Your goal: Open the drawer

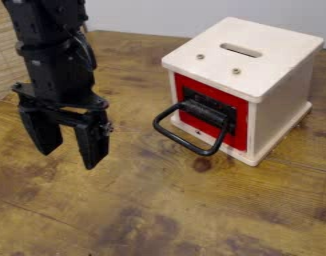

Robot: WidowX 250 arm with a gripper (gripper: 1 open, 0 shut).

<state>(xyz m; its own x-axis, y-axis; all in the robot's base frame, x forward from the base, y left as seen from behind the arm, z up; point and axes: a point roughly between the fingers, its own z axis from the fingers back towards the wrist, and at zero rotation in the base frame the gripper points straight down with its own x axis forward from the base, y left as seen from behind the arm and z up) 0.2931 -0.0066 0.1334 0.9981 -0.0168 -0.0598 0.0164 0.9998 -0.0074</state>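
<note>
The drawer (210,106) shows as a red front with a black panel, set flush in a cream wooden cube (253,60) with a slotted top, at the right of the table. Its large black loop handle (189,130) hangs forward and down to the left. My gripper (68,143) hangs at the left, pointing down, its two black fingers spread apart with nothing between them. It stands well left of the handle and touches neither handle nor box.
The worn wooden table (179,215) stretches across the front and middle. A pale wall runs along the back. A wicker-like surface (2,40) shows at the far left edge behind the arm.
</note>
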